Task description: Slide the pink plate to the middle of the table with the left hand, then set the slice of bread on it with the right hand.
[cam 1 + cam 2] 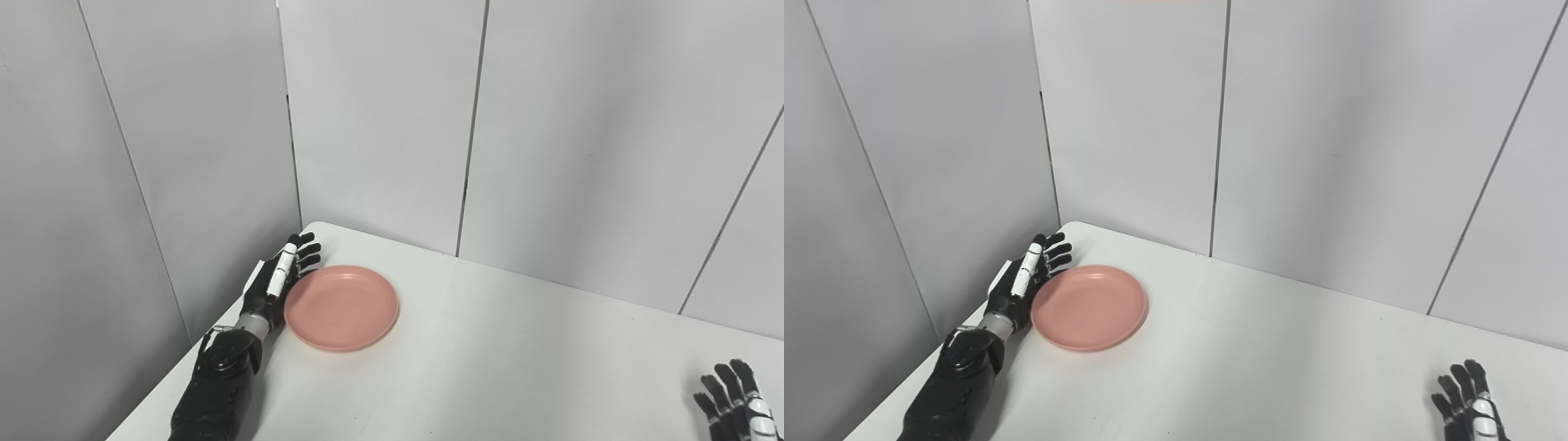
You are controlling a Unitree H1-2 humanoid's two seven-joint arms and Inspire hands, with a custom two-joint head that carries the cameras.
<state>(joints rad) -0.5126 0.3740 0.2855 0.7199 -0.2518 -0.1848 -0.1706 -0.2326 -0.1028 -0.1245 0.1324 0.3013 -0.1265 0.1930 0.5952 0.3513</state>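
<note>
The pink plate lies empty on the white table, near its far left corner. My left hand is open, on edge, fingers stretched out, its palm against the plate's left rim. It also shows in the right eye view. My right hand is open and empty at the bottom right, fingers spread upward, far from the plate. No slice of bread is in view.
Grey wall panels stand close behind the table and along its left side. The table's left edge runs just beside my left forearm.
</note>
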